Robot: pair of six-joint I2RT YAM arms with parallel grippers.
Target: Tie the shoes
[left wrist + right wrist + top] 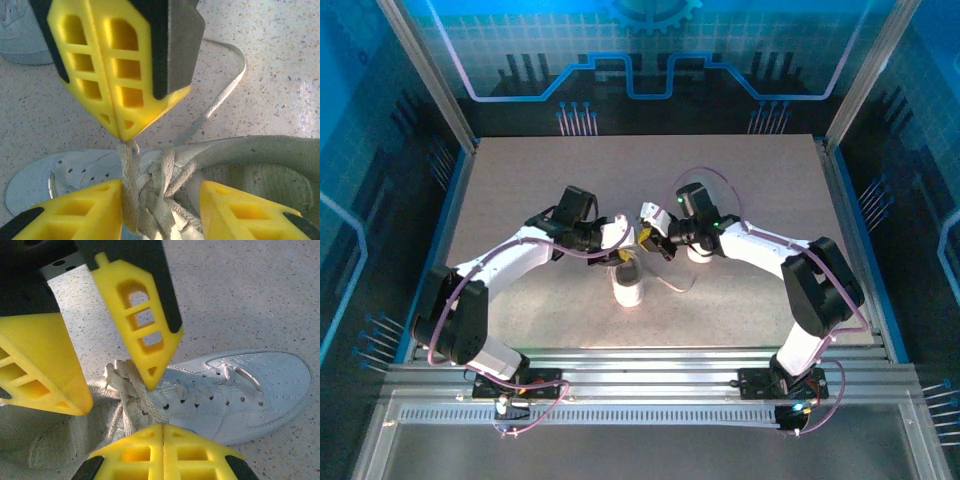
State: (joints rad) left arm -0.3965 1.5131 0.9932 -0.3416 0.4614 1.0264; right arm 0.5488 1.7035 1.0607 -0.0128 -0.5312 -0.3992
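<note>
One white shoe (240,395) lies on its sole at the table's middle (628,290). Its pale laces (131,390) are bunched in a knot over the tongue. My right gripper (162,426) is shut on a lace strand that rises taut from the knot. In the left wrist view the right gripper's tips (122,137) pinch that strand. My left gripper (161,185) is open, its fingers (75,210) straddling the knot; the strand brushes one finger. A loose lace loop (225,90) trails on the table. The second shoe (20,30) lies close by.
Both arms meet over the shoe at the centre of the speckled table (520,180). Metal frame posts (425,70) and blue panels enclose the sides and back. A rail (640,365) runs along the near edge.
</note>
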